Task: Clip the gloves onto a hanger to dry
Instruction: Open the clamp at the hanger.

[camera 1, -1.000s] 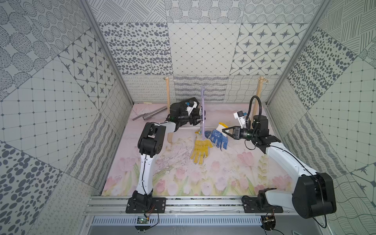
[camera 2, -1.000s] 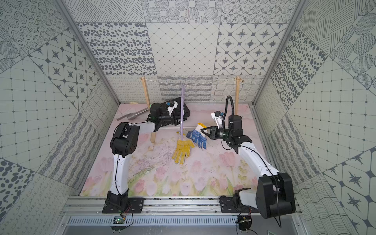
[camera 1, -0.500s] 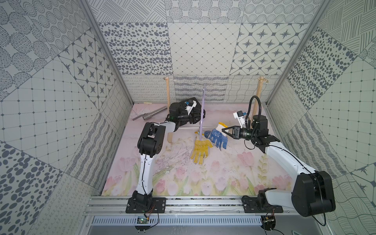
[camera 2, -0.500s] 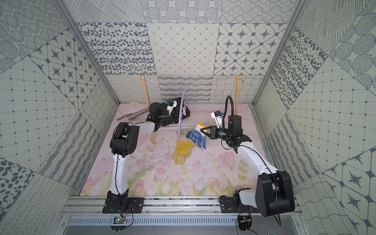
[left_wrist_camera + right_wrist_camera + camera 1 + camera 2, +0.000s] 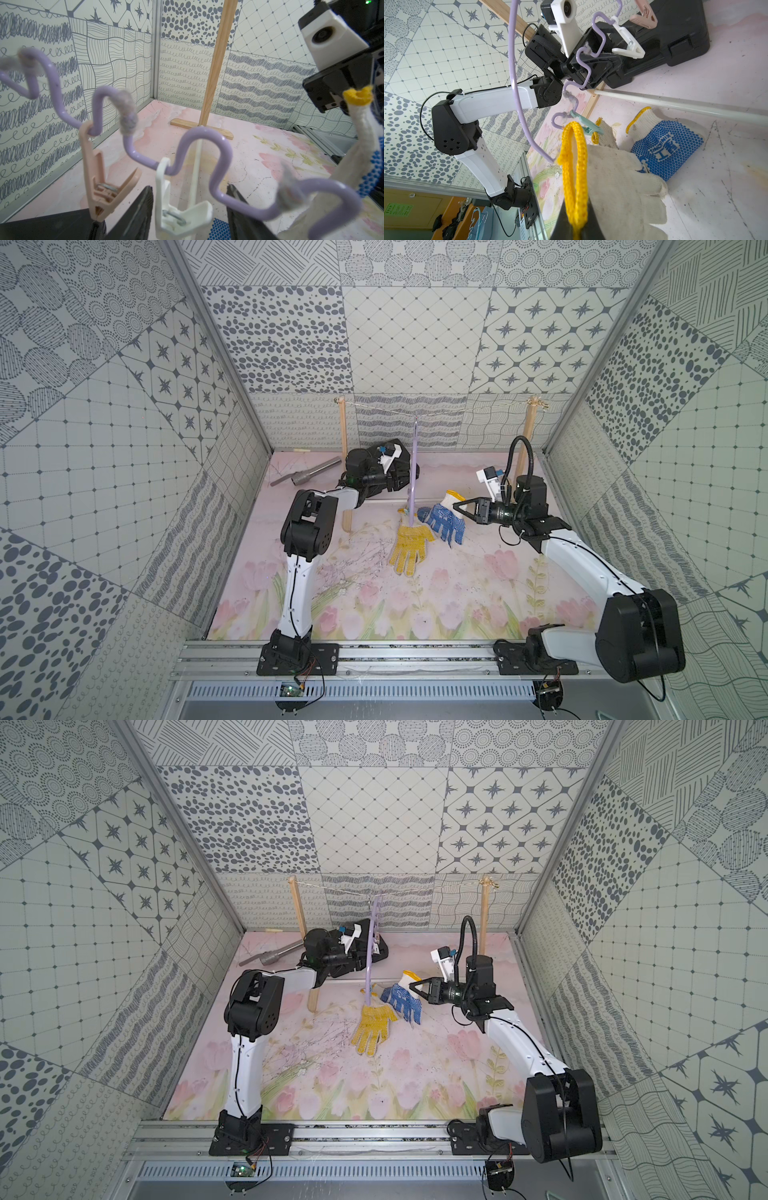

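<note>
**Left wrist cam: L gripper [image 5: 188, 187] straddles white peg [image 5: 178, 209]; R gripper [image 5: 458, 507] holds a glove close by**

L fingers [image 5: 143, 207] stand apart, one each side of the peg. I see a gap on one side, so I read no squeeze. The peg hangs on the wavy lilac bar [image 5: 207, 143] of the hanger [image 5: 412, 472], which hooks over the string [image 5: 386, 408] of the wooden frame [image 5: 527, 435]. A pink peg [image 5: 97, 176] hangs just beside it, and lint tufts cling to the bar.

R fingers are clamped on the yellow cuff [image 5: 574, 166] of a blue-dotted glove [image 5: 616, 176], held up near the bar's end. In the L wrist view the bar's loops cross in front of that glove.

A teal peg [image 5: 583, 124] grips the yellow-dotted glove [image 5: 409, 545]. A 2nd blue-dotted glove [image 5: 668, 149] lies on the mat [image 5: 457, 593], near a white rod [image 5: 675, 104]. Behind the L arm: black case [image 5: 675, 31], grey pipe [image 5: 309, 473].
</note>
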Robot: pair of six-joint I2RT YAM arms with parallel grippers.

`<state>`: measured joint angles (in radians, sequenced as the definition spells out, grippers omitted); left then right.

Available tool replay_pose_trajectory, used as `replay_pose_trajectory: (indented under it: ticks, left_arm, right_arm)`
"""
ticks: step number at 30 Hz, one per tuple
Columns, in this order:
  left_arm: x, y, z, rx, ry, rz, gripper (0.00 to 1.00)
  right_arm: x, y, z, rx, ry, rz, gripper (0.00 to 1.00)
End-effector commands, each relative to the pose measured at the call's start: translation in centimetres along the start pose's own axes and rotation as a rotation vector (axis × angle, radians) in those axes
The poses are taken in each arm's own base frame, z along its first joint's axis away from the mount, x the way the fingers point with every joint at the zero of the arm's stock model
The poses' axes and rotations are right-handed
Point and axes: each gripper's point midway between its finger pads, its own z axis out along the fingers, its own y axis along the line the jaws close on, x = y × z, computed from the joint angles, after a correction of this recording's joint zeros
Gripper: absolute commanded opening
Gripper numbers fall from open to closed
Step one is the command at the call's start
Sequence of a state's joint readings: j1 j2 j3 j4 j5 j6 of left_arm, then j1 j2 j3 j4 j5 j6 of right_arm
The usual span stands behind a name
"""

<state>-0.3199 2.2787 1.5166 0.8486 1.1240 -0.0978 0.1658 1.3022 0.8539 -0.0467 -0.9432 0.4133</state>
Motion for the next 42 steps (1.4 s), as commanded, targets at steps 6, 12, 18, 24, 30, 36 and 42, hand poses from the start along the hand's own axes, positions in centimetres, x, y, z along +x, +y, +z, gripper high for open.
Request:
replay_pose_trajectory:
  ticks: [6,12,18,24,30,36,42]
  left_arm:
    - [-2.4,-0.8,0.0,0.040,-0.038,0.088,0.49]
    - [-2.3,-1.0,0.1,0.045,-0.042,0.094,0.41]
    - [-2.5,-1.1,0.0,0.050,-0.045,0.096,0.53]
    - [-2.8,-1.7,0.0,0.085,-0.046,0.101,0.54]
    - [-2.8,-2.0,-0.1,0.123,-0.051,0.084,0.48]
    - [-3.1,-2.2,-0.2,0.144,-0.052,0.087,0.40]
    - [-3.3,-2.4,-0.2,0.152,-0.054,0.092,0.30]
  right_arm:
    - [-0.3,0.8,-0.3,-0.026,-0.022,-0.039,0.00]
    - [-0.3,0.8,-0.3,-0.027,-0.022,-0.037,0.00]
    - [-0.2,0.7,-0.3,-0.027,-0.021,-0.037,0.00]
    - [-0.3,0.8,-0.3,-0.029,-0.022,-0.040,0.00]
    - [-0.2,0.7,-0.3,-0.027,-0.020,-0.034,0.00]
    - [-0.5,0.9,-0.3,-0.031,-0.027,-0.036,0.00]
    - [-0.4,0.8,-0.3,-0.028,-0.025,-0.034,0.00]
